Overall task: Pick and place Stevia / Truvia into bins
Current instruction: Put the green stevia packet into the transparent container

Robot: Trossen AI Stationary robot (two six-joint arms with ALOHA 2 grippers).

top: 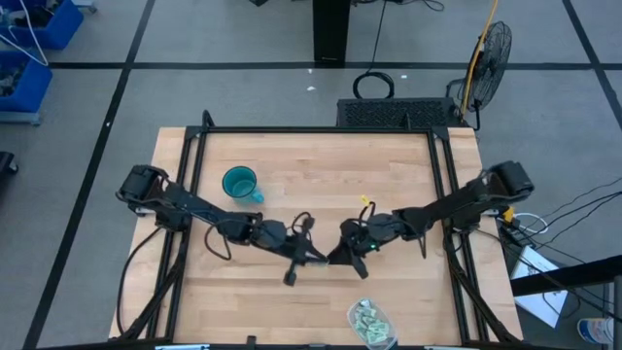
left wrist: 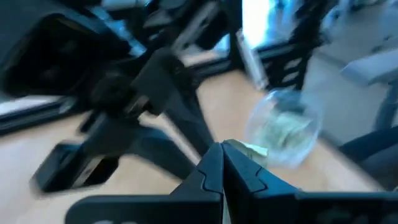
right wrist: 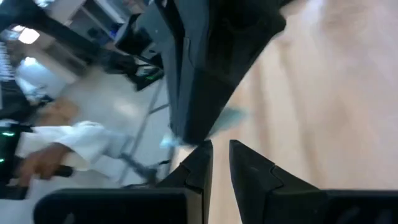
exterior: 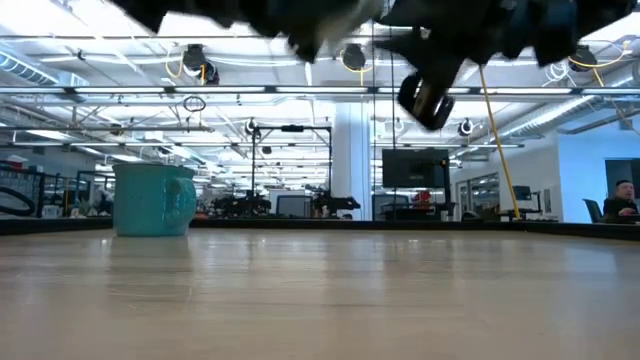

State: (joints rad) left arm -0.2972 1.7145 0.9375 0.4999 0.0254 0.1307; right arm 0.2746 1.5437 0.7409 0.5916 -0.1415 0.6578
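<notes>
My left gripper (top: 313, 256) hangs above the middle of the table, shut on a pale Stevia sachet (left wrist: 247, 149). My right gripper (top: 340, 255) faces it tip to tip, its fingers (right wrist: 219, 157) a narrow gap apart and just short of the left gripper's tip, where a pale sachet (right wrist: 227, 118) shows blurred. The clear round tub (top: 370, 322) stands on its base near the table's near edge, with several sachets (left wrist: 283, 129) inside. The teal mug (top: 240, 183) stands upright toward the far left. Both arms are well above the tabletop in the low view. My left gripper pinches the sachet between its two shut fingers (left wrist: 211, 167). A pale corner of the sachet (left wrist: 249, 149) sticks out beside the fingertips. The sachet is lifted clear of the table. How much of it lies between the fingers is hidden by the fingers themselves.
Black frame rails (top: 445, 194) run along the table's left, right and far sides. The mug (exterior: 153, 200) is the only thing on the wood in the low view. A person in a white sleeve (right wrist: 74, 143) shows beyond the table. Bare wood (top: 389, 175) lies between mug and right rail.
</notes>
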